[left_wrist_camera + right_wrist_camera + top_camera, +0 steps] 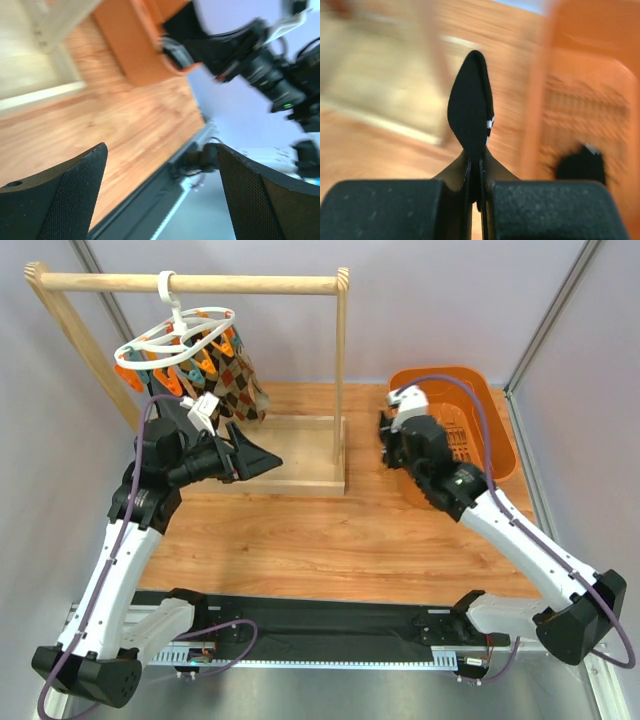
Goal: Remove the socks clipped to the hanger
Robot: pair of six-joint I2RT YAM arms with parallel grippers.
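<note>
The white ring hanger [172,337] hangs from the wooden rail, with orange and teal clips beneath it. Argyle socks [240,382] dangle from the clips. My left gripper [262,458] sits just below and right of those socks. In the left wrist view it [161,150] stands wide open with nothing between the fingers. My right gripper [385,440] is at the left side of the orange basket. The right wrist view shows it [481,160] shut on a black sock [470,105] that sticks up out of the jaws.
The orange basket [480,390] stands at the back right, and a dark lump [581,164] lies inside it. The wooden frame has a rail [250,283], an upright post [341,370] and a flat base [300,455] between the two arms.
</note>
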